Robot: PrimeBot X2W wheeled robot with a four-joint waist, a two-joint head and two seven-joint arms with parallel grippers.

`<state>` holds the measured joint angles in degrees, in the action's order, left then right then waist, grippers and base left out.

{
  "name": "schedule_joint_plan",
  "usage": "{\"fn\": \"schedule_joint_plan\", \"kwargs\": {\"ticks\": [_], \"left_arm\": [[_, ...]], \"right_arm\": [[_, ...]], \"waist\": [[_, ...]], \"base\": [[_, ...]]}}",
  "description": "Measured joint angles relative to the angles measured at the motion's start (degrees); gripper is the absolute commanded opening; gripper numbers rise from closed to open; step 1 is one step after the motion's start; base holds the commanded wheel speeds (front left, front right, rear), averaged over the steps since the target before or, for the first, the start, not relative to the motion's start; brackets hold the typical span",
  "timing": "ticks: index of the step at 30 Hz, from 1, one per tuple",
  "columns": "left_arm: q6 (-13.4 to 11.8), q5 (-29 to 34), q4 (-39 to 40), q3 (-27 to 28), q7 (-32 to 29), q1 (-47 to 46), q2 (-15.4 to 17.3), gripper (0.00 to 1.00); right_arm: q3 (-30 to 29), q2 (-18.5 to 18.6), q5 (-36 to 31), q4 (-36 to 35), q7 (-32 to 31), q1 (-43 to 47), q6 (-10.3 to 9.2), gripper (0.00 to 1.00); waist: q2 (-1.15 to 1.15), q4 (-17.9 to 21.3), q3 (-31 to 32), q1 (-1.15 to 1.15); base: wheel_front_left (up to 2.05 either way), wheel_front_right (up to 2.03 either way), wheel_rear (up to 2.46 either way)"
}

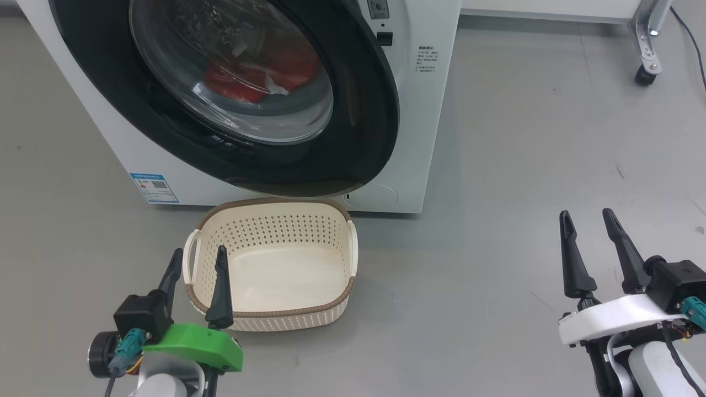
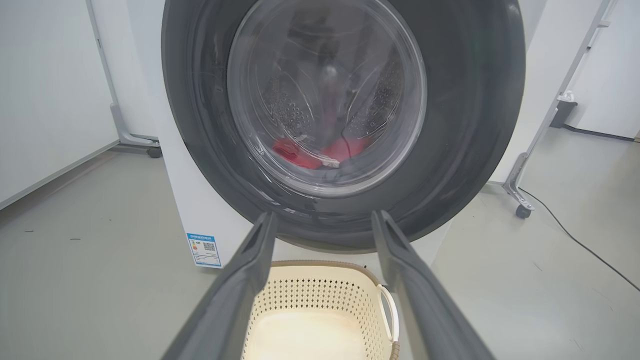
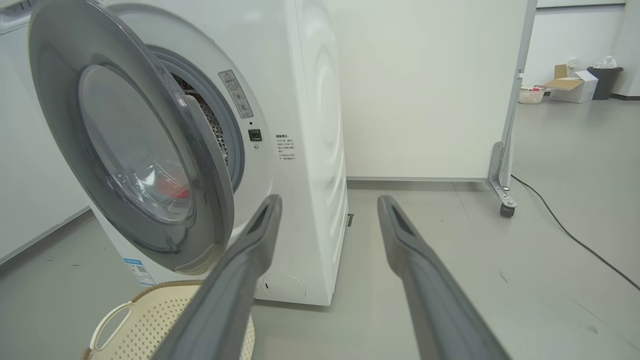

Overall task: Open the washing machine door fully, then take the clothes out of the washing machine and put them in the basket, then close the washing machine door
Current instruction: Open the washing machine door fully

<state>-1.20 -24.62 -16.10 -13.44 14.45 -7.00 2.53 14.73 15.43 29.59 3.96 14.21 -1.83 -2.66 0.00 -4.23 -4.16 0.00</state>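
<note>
Grey floor (image 1: 524,165) carries the washer (image 1: 424,110), its door (image 1: 364,110) standing partly ajar, red clothes (image 1: 248,77) inside the drum behind the glass. Just below the door sits the basket (image 1: 287,226). Both the left gripper (image 1: 199,251) and the right gripper (image 1: 585,212) hover with fingers spread wide, holding nothing.

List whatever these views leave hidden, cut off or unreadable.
- Clothes: head view, blurred by glare on the door glass; count unclear.
- Washing machine top: head view, cut by the upper edge.
- Blue label: head view, print too small.
- Basket: right wrist view, partly behind a pincer finger.
</note>
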Motion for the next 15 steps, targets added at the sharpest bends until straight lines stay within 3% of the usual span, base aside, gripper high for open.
{"fn": "schedule_joint_plan", "kwargs": {"ticks": [15], "left_arm": [[0.45, 0.52, 0.98, -1.86, -0.01, -0.32, -0.09, 1.0]], "right_arm": [[-3.27, -0.15, 7.17, -1.74, -2.55, -6.64, 2.77, 1.0]], "waist": [[0.0, -1.16, -4.58, 0.0]], "base": [[0.0, 0.0, 0.0]]}}
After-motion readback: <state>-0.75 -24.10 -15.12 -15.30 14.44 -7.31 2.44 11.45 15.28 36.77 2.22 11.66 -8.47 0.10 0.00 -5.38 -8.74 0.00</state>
